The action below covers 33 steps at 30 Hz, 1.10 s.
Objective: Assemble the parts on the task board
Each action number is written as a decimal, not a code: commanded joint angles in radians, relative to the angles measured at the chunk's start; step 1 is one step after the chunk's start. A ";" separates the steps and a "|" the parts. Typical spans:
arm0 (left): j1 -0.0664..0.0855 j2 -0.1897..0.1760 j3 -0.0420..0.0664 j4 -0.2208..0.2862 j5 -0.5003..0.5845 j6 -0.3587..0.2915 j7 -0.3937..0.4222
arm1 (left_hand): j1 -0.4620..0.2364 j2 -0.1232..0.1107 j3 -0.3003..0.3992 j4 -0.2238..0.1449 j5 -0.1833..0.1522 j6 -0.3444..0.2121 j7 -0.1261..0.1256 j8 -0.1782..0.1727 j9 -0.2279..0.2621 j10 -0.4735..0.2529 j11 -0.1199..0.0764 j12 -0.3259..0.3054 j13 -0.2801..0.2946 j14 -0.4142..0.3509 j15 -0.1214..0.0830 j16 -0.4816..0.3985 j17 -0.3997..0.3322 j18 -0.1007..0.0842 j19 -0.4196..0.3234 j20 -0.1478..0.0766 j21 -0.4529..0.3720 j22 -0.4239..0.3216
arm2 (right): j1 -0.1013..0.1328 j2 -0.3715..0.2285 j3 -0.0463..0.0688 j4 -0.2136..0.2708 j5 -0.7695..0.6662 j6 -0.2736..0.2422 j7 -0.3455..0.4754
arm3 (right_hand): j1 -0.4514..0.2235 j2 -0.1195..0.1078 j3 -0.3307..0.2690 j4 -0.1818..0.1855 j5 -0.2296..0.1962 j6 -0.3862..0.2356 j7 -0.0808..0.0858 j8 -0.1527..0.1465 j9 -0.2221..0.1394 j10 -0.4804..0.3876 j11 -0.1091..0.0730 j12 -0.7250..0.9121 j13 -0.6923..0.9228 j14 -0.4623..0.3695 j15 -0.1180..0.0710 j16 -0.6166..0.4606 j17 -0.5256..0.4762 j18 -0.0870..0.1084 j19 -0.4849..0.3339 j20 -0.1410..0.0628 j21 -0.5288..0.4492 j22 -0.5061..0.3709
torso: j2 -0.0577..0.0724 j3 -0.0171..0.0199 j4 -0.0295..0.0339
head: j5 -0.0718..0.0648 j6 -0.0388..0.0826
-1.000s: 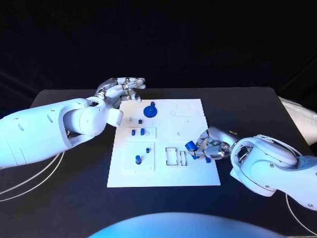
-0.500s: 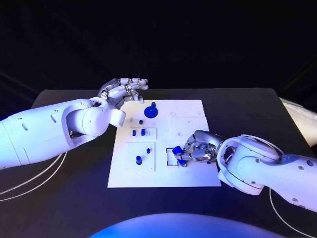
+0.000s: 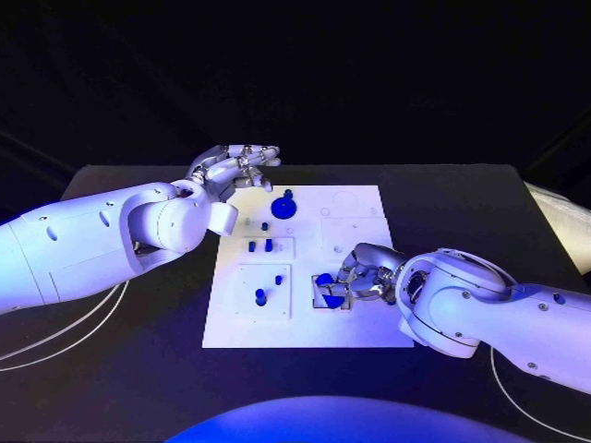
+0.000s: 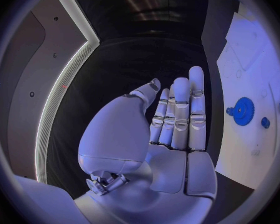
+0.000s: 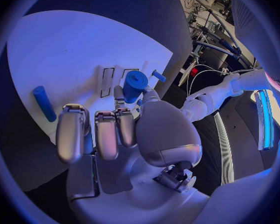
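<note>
We read no labels or writing anywhere. Our right hand (image 3: pixel 355 277) grasps a blue part (image 5: pixel 135 83) over the task board (image 3: pixel 369 323), above its near slotted recess. Our left hand (image 3: pixel 235 166) hangs released, fingers straight, past the board's far-left corner beside the blue gear (image 3: pixel 283 205).

The board (image 3: pixel 362 328) lies on the middle of the table (image 3: pixel 482 194). A gear (image 3: pixel 283 207) sits at the board's far-left corner. Left hand (image 3: pixel 237 166) hovers beyond that corner; right hand (image 3: pixel 355 277) is over the board's near middle.

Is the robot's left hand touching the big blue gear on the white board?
Apart. The head view shows the left hand off the task board's far-left corner, with bare white board between its fingers and the blue gear.
</note>
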<state>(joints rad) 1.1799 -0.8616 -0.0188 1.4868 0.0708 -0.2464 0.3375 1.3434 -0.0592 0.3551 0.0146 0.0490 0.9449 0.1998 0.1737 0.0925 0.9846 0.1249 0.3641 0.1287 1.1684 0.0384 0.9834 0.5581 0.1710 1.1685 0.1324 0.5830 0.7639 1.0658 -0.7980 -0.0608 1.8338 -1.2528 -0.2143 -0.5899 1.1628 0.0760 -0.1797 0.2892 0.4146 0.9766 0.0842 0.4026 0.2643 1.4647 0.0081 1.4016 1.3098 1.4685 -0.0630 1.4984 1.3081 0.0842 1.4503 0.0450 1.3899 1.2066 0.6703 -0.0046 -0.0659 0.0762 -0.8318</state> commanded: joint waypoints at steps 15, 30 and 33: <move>0.000 0.001 0.000 0.001 -0.006 0.020 0.004 | 0.000 0.005 -0.005 -0.003 0.005 -0.005 0.000 0.004 -0.002 -0.009 0.000 0.005 0.001 -0.005 0.001 0.000 -0.002 0.011 0.001 0.006 -0.004 -0.001 | 0.000 0.010 0.000 -0.013 -0.055 -0.008 -0.005 | -0.094 -0.011 -0.092 0.000 -0.278 -0.024 -0.003 0.012 0.025 -0.025 -0.006 -0.067 0.053 0.070 -0.005 -0.019 0.096 -0.012 -0.005 -0.008 -0.003 -0.011 | 0.000 0.0014 -0.0016 | 0.004 -0.005; 0.000 0.003 0.000 -0.001 -0.006 0.022 0.004 | 0.000 0.005 -0.005 -0.003 0.005 -0.005 0.000 0.004 -0.002 -0.009 0.000 0.005 0.001 -0.005 0.001 0.000 -0.002 0.011 0.001 0.006 -0.004 -0.001 | -0.004 0.011 0.000 -0.007 -0.108 0.015 0.010 | 0.186 0.006 -0.010 -0.175 -0.289 -0.020 -0.009 0.039 0.057 -0.021 -0.012 -0.073 0.057 0.072 -0.010 -0.018 0.102 -0.014 -0.003 -0.012 0.000 0.001 | 0.000 0.0013 -0.0001 | 0.004 -0.010; 0.000 0.003 0.000 -0.001 -0.006 0.022 0.004 | 0.000 0.005 -0.005 -0.003 0.005 -0.005 0.000 0.004 -0.002 -0.009 0.000 0.005 0.001 -0.005 0.001 0.000 -0.002 0.011 0.001 0.006 -0.004 -0.001 | -0.007 0.017 -0.001 -0.012 -0.124 0.014 0.006 | 0.201 0.005 -0.002 -0.190 -0.294 -0.019 -0.010 0.041 0.059 -0.021 -0.013 -0.073 0.058 0.072 -0.011 -0.017 0.103 -0.014 -0.002 -0.012 0.001 0.003 | 0.001 0.0011 -0.0002 | 0.005 -0.011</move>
<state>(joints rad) 1.1799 -0.8602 -0.0188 1.4856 0.0705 -0.2443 0.3364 1.3434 -0.0592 0.3551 0.0146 0.0490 0.9450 0.1997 0.1736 0.0918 0.9846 0.1249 0.3641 0.1287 1.1686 0.0382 0.9834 0.5574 0.1710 1.1685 0.1324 0.5834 0.7641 1.0609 -0.7837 -0.0613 1.8243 -1.3311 -0.2121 -0.5865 1.3051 0.0325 -0.1826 0.1040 0.1249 0.9591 0.0804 0.4411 0.3224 1.4429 0.0010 1.3307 1.3372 1.4667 -0.0682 1.4822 1.3077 0.0843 1.4468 0.0410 1.3898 1.2085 0.6704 -0.0031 -0.0664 0.0795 -0.8421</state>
